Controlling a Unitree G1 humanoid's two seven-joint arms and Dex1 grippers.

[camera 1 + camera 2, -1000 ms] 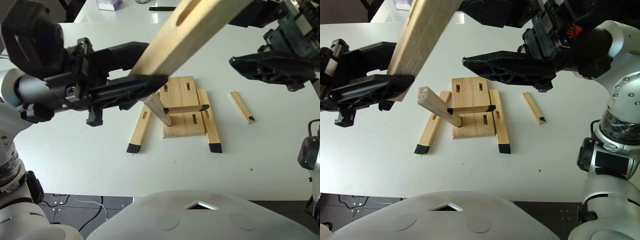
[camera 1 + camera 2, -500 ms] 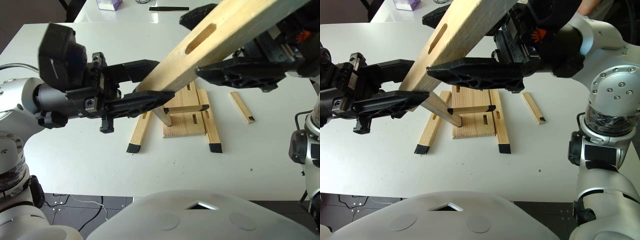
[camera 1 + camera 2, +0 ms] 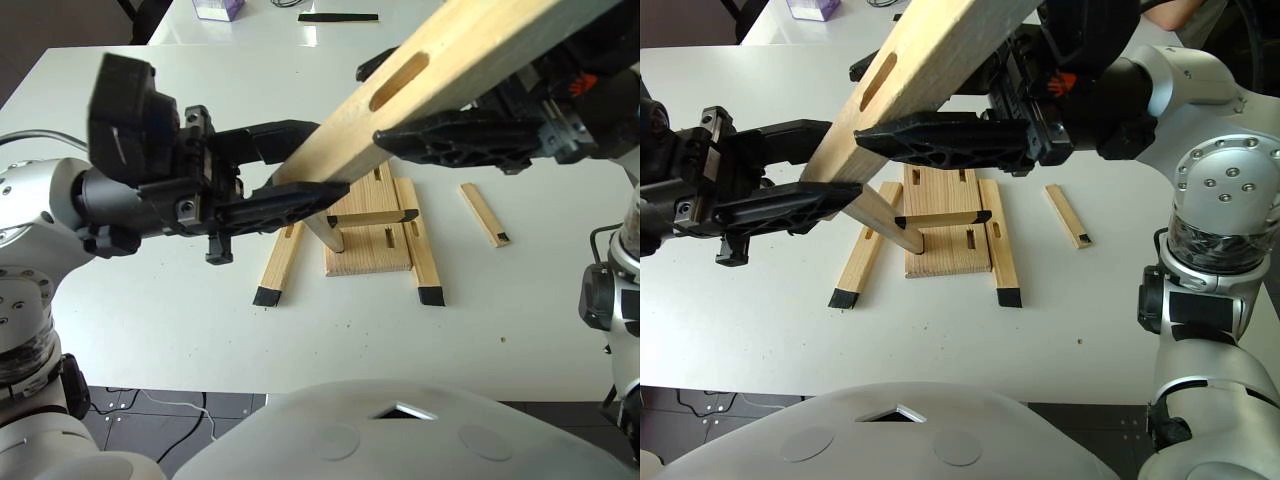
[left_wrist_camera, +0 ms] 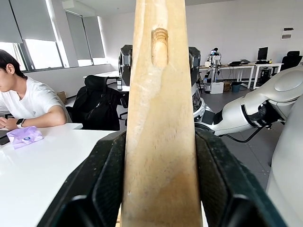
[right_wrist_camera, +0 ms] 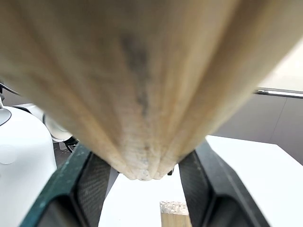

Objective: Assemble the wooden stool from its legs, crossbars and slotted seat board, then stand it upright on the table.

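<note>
Slanting pale wooden leg (image 3: 450, 52), oval slot, clamped between left fingers (image 3: 283, 201).

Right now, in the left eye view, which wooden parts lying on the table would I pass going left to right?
black-tipped leg → slotted seat board → second black-tipped leg → short crossbar

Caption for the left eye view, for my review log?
Left gripper holds a slotted wooden leg aloft, right gripper beside it, above the partly assembled seat board on the table.
</note>
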